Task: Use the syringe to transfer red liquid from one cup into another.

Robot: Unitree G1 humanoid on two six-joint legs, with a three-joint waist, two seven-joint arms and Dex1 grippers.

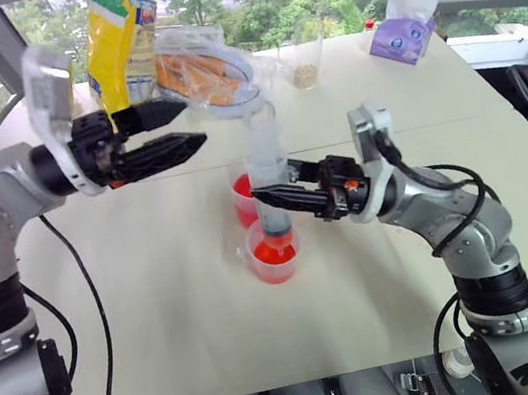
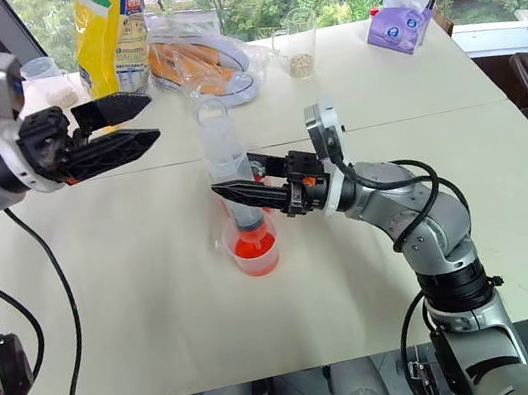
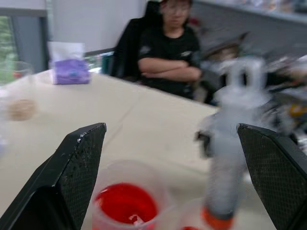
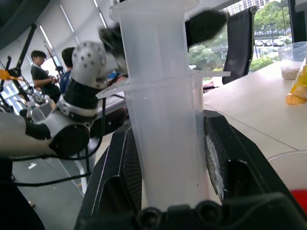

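**Desk:** Head cameras first. What goes under the picture?

**Photographer:** One syringe [image 1: 269, 181] stands upright over the shorter beaker [image 1: 273, 250], its tip down in the orange-red liquid [image 1: 273, 253]. The right gripper [image 1: 274, 199] is clamped across the barrel just below the flange. The taller beaker [image 1: 244, 199] sits just behind, touching or nearly so. The left gripper [image 1: 177, 129] hangs above the table [image 1: 161, 306], well apart from the cups, fingers spread and empty.

**Desk:** Count?

**Photographer:** One syringe, two beakers with red liquid, two grippers. Further back there is a yellow bag [image 1: 116, 40], a glass of grains [image 1: 302, 61] and a purple pouch [image 1: 402, 35].

**Desk:** Left wrist camera?

**Photographer:** Both black fingers [image 3: 72, 177] stand wide apart with nothing between them. Past them are a cup of red liquid and the blurred syringe with its orange tip [image 3: 218, 220]. A seated person [image 3: 170, 48] watches with arms folded.

**Desk:** Right wrist?

**Photographer:** The clear barrel fills the gap between the pads [image 4: 127, 167], which are pressed to both sides below the flange [image 4: 158, 82].

**Desk:** How does it handle?

**Photographer:** My guess is light, rigid and smooth plastic that could slip or twist in a two-finger pinch. The barrel under the flange looks the safest hold, with the plunger top left for the free hand. The cups look light and easy to tip.
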